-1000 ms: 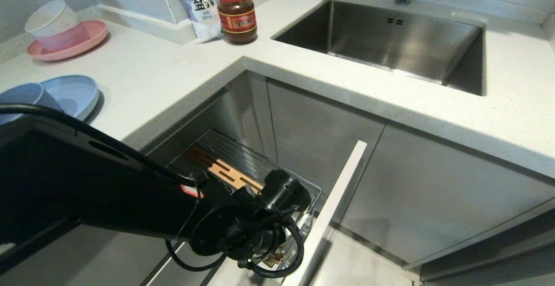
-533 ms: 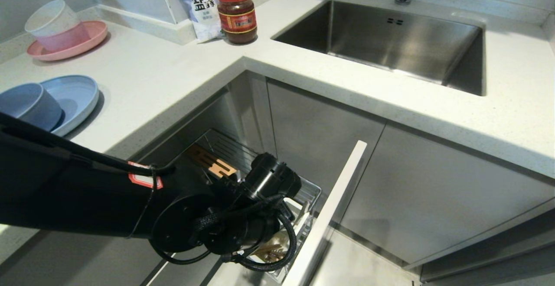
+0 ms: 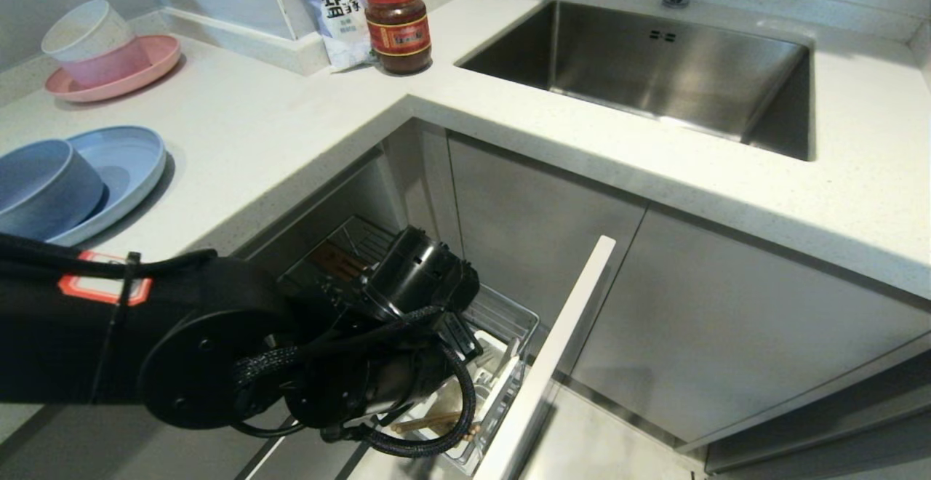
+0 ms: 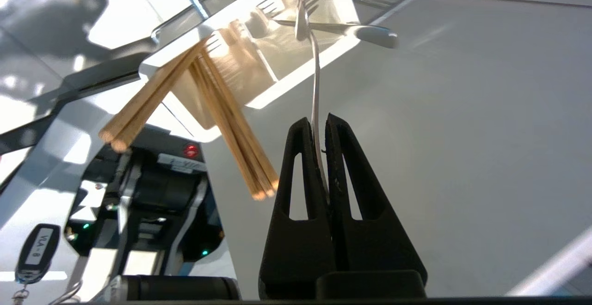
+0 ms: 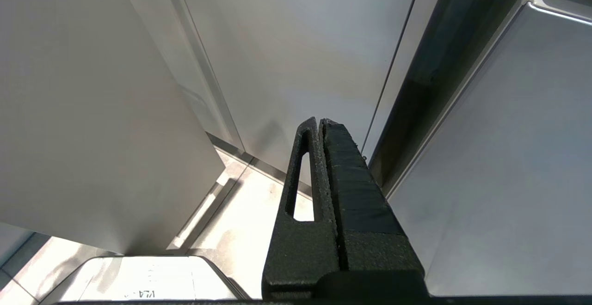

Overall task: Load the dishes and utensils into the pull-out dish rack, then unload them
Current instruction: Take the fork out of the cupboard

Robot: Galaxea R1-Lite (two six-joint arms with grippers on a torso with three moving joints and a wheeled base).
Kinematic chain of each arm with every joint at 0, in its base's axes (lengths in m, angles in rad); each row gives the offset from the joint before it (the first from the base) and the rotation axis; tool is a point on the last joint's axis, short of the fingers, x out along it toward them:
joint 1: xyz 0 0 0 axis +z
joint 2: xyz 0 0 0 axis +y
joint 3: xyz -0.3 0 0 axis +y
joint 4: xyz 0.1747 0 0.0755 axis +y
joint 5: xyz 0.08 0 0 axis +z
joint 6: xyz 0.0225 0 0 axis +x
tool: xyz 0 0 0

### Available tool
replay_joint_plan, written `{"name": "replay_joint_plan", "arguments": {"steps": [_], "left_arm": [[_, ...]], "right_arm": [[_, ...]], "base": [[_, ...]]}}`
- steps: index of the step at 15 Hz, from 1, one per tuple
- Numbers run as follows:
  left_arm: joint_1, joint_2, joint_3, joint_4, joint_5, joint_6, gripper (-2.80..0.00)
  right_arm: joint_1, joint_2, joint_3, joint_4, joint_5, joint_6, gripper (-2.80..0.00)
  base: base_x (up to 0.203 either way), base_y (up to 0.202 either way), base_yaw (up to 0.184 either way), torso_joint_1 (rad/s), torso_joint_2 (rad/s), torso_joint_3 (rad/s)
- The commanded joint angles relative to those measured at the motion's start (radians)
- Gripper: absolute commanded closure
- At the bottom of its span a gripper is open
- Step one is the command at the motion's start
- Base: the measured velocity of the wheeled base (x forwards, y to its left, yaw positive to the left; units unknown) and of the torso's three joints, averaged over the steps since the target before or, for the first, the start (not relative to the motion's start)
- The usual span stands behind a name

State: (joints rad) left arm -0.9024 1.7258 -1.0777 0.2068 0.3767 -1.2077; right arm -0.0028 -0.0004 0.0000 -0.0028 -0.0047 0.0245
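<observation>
1. At the far left of the pale speckled worktop, a pink plate is carrying a stacked white and pink bowl.
2. Nearer the front edge, a small round light-blue bowl is sitting on a wide shallow light-blue plate; both are on the worktop, outside the rack.
3. The black left arm is reaching in from the left, down over the pulled-out chrome wire dish rack below the worktop.
4. In the left wrist view, the left gripper is pinching the slim silver metal fork by its handle, jaws pressed tight on it, with the fork's head at the mouth of the white plastic cutlery caddy.
5. Light wooden chopsticks are leaning in the caddy just beside the fork, and a second silver utensil is lying across the caddy's opening.
6. The rack's flat pale front panel is standing open to the right of the caddy.
7. Behind, a printed salt bag and a red-lidded jar are standing side by side at the worktop's corner.
8. Further right, the steel sink is set into the worktop.
9. The right gripper is showing only in its own wrist view, hanging near grey cabinet fronts with its jaws pressed together on nothing.
</observation>
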Motion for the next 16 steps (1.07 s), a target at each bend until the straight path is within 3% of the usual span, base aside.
{"name": "replay_joint_plan", "arguments": {"steps": [1, 3, 16], "left_arm": [[-0.011, -0.061, 0.001, 0.002, 0.033, -0.007, 0.0], [-0.028, -0.108, -0.001, 0.025, 0.056, 0.004, 0.0], [-0.034, -0.423, -0.072, 0.04, 0.23, 0.228, 0.0]], "right_arm": [[0.0, -0.004, 0.002, 0.0, 0.0, 0.0, 0.0], [0.0, -0.004, 0.002, 0.0, 0.0, 0.0, 0.0], [0.0, -0.004, 0.002, 0.0, 0.0, 0.0, 0.0]], "base": [[0.0, 0.0, 0.0, 0.0, 0.0, 0.0], [0.0, 0.0, 0.0, 0.0, 0.0, 0.0], [0.0, 0.0, 0.0, 0.0, 0.0, 0.0]]}}
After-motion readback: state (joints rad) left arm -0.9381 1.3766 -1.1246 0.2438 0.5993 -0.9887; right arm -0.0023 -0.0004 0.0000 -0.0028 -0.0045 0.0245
